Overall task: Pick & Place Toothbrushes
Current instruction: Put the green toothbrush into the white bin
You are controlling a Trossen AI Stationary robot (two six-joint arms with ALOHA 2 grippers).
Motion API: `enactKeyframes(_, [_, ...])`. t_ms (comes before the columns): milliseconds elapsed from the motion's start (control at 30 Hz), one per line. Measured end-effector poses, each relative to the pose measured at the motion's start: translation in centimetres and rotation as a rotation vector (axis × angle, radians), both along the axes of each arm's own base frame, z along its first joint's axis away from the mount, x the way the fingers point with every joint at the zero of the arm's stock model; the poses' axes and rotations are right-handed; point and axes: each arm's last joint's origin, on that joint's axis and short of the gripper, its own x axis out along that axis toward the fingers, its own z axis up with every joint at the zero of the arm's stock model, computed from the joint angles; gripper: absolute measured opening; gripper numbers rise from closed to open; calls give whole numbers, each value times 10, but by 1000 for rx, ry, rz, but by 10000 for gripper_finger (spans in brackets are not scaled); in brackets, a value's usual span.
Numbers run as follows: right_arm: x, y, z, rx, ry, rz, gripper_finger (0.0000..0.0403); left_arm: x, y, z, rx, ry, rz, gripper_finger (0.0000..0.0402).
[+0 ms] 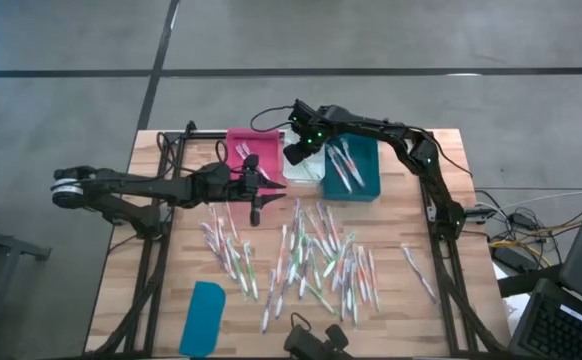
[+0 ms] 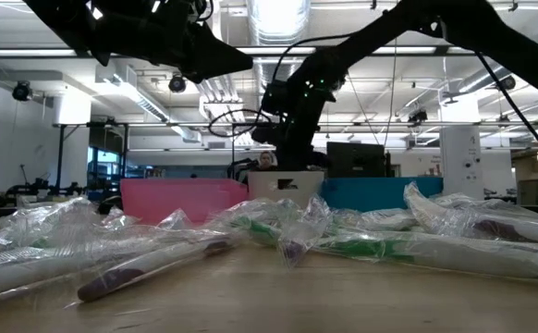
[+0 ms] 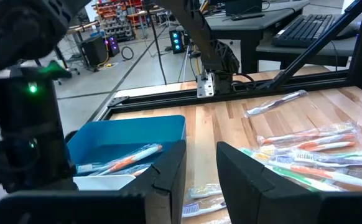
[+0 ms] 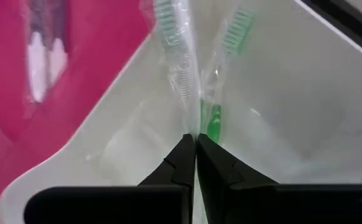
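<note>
Toothbrushes (image 1: 311, 258) lie scattered on the desk (image 1: 451, 300). The right gripper (image 4: 196, 138) pinches a wrapped green toothbrush (image 4: 213, 118) over the white bin (image 4: 305, 93). The left gripper (image 3: 201, 163) hovers slightly open, empty.

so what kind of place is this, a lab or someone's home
Most likely a robotics lab or workshop, not a home: ceiling strip lights over a large open floor, desks with a keyboard, and parts shelves beyond the wooden table.

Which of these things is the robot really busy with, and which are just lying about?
Part of the job:
- toothbrushes
- green toothbrush pinched in the right gripper
- pink bin, white bin, blue bin

Just lying about:
- teal lid
- cables
</note>
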Motion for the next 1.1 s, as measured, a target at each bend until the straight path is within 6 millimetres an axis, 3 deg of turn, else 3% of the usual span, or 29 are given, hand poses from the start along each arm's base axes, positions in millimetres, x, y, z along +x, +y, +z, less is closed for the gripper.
enactKeyframes(700, [2,-17,-17,19,-45,-104,8,0,0,0,0,0,0,94])
enactKeyframes(1100, [1,-15,-2,1,-72,-99,8,0,0,0,0,0,0,94])
